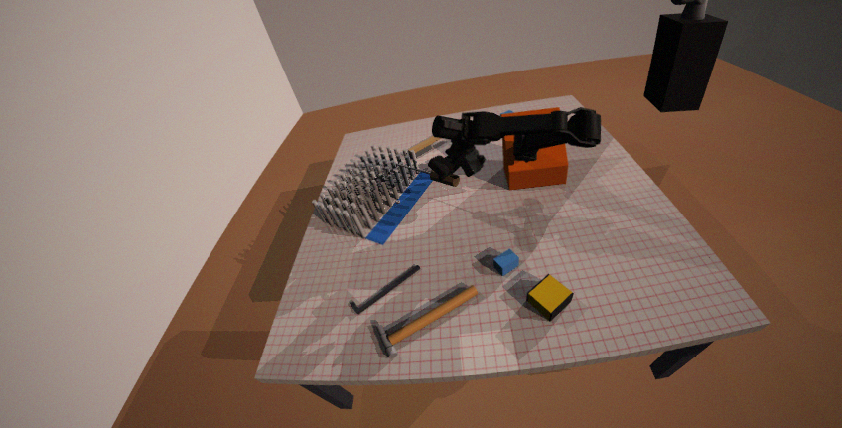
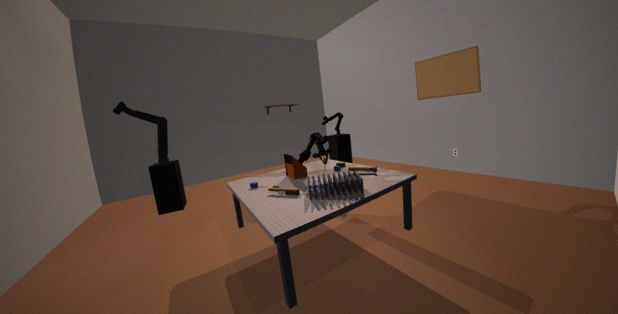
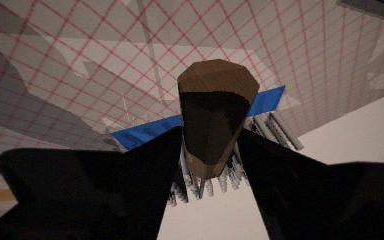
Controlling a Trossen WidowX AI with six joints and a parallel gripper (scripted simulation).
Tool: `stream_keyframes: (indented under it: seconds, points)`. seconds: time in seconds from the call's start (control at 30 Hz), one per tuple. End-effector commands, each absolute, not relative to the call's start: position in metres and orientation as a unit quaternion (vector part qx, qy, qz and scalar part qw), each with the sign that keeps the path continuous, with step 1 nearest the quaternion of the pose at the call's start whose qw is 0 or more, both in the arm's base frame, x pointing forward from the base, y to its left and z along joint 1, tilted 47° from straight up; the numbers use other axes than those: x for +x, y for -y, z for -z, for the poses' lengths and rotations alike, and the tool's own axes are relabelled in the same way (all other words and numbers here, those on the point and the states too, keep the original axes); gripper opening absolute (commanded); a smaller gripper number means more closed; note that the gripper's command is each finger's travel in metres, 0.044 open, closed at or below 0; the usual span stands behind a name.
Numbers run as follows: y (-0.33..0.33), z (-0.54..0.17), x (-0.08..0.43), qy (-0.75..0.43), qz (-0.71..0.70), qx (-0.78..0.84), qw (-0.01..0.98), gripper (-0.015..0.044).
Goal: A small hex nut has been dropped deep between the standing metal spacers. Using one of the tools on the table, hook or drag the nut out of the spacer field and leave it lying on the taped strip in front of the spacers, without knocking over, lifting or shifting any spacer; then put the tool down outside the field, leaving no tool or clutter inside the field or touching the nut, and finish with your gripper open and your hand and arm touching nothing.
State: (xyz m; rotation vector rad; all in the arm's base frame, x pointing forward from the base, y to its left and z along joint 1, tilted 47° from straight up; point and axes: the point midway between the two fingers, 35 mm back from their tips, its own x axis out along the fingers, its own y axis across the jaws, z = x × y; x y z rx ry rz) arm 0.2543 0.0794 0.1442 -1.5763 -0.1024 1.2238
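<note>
My gripper (image 1: 441, 175) (image 3: 209, 133) is shut on the brown wooden handle (image 1: 451, 180) (image 3: 219, 75) of a thin-rod tool. In the top view its dark rod points left, over the far-right part of the spacers as seen there; its tip is lost among them, and I cannot tell its height or whether it touches any. The metal spacers (image 1: 365, 190) (image 2: 336, 186) (image 3: 284, 131) stand in a dense block; those that show clearly look upright. The blue taped strip (image 1: 392, 219) (image 3: 269, 101) runs along their front. I cannot make out the hex nut in any view.
An orange box (image 1: 537, 174) (image 2: 296, 170) stands beneath the arm. A black L-shaped rod (image 1: 386, 289), a hammer (image 1: 434, 314), a blue block (image 1: 505, 262) and a yellow-black block (image 1: 550, 295) lie toward the near edge. A wooden-handled tool (image 1: 424, 145) (image 2: 283, 189) lies beside the spacers.
</note>
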Motion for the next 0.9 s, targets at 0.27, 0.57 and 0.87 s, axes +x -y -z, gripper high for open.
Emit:
stream_keyframes:
  seconds: [0.27, 0.57, 0.87]
  points:
    - [-0.029, -0.120, 0.284, -0.124, -0.512, -0.597, 0.605, 0.0000]
    - [0.010, -0.096, 0.296, -0.241, -0.501, -0.533, 0.638, 0.0000]
    - [0.050, -0.070, 0.301, -0.351, -0.481, -0.459, 0.659, 0.0000]
